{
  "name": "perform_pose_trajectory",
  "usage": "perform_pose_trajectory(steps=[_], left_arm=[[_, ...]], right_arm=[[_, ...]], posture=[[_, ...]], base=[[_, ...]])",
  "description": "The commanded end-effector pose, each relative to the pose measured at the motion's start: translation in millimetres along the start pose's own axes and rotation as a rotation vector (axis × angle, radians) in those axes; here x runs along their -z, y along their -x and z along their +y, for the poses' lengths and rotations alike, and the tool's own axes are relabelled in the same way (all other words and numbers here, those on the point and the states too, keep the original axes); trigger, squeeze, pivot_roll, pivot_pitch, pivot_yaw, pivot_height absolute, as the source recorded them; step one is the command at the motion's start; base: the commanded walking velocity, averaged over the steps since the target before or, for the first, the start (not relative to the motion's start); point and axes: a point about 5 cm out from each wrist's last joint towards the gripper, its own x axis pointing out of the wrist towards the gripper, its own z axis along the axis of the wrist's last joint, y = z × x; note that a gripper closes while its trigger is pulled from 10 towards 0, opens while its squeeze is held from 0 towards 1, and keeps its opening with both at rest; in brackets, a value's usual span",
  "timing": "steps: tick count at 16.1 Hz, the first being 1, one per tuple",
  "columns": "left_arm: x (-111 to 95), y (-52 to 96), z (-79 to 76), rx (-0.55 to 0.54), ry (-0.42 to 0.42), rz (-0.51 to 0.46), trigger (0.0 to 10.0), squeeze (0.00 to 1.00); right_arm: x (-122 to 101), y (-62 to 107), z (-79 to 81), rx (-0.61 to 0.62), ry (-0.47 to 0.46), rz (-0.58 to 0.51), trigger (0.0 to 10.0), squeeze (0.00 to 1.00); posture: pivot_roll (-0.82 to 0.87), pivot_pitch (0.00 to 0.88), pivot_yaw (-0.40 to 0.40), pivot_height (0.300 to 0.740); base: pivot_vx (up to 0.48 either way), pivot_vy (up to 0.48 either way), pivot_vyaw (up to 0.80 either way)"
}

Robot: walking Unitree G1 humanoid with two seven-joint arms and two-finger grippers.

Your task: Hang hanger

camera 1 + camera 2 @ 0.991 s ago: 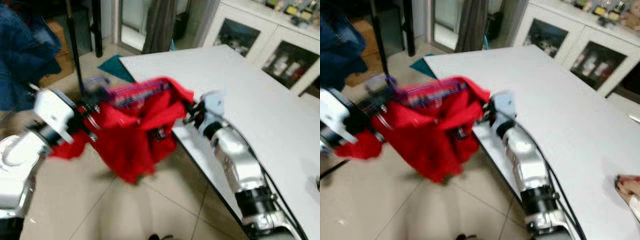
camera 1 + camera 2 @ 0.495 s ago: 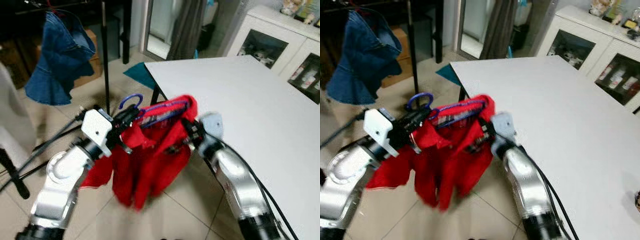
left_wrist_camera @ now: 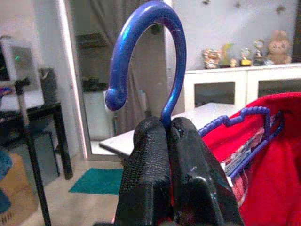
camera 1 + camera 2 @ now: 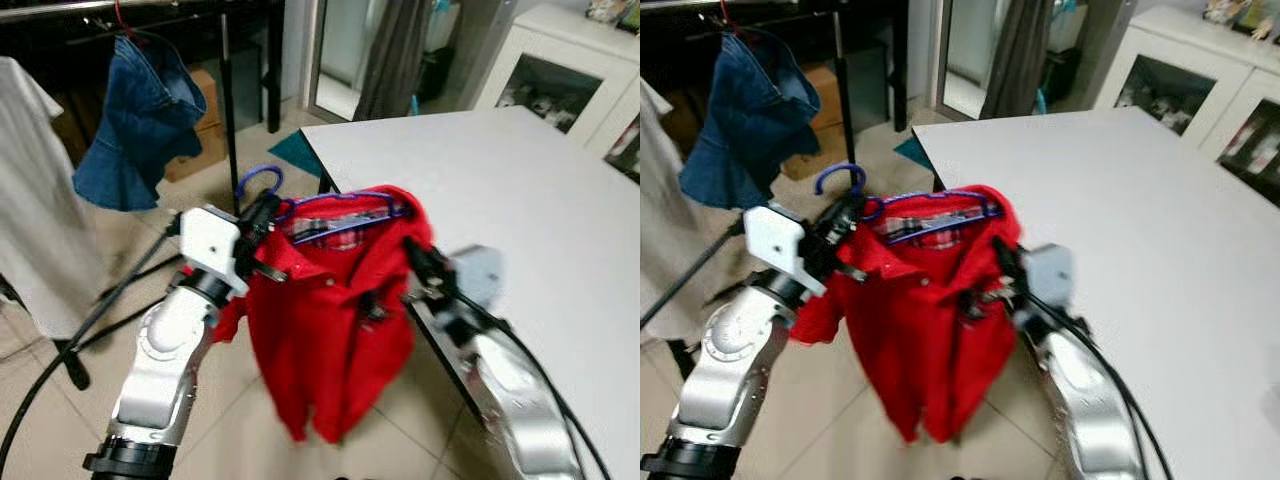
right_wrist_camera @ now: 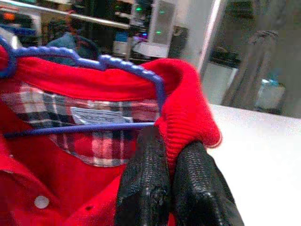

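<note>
Upward, blue hanger (image 3: 155, 56) hook points.

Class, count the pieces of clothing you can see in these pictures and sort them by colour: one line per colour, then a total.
Red: 1, the shirt on the blue hanger, held up by the left pincer and right pincer
Blue: 1, the denim garment on the rail
White: 1, the garment at the left edge
Total: 3
</note>
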Motion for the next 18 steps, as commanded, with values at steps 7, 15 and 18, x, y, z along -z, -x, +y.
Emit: perform_pose_trajectory(steps=[7,15,18], left_arm=[[-17.0,-28.5,-7.1,0.086,-0.172,-0.008,10.0,0.00],[-19.2,-33.8,-9.7,0.070,-0.107,-0.044,10.0,0.00],[-20.0,-34.6,-10.6,0.064,-0.109,-0.055,10.0,0.00]], right_arm=[[-20.8,11.2,-4.5,0.127,-0.037,-0.051,10.0,0.00],[-23.4,-0.8,-4.9,0.096,-0.007,-0.020,10.0,0.00],[-24.1,-2.6,-3.5,0.081,-0.005,-0.015,10.0,0.00]], posture=[[0.03,0.066,0.016,0.740],[0.05,0.053,-0.017,0.740],[0.05,0.053,-0.026,0.740]], base=[[0.000,0.000,-0.78],[0.000,-0.170,-0.78],[0.000,0.000,-0.78]])
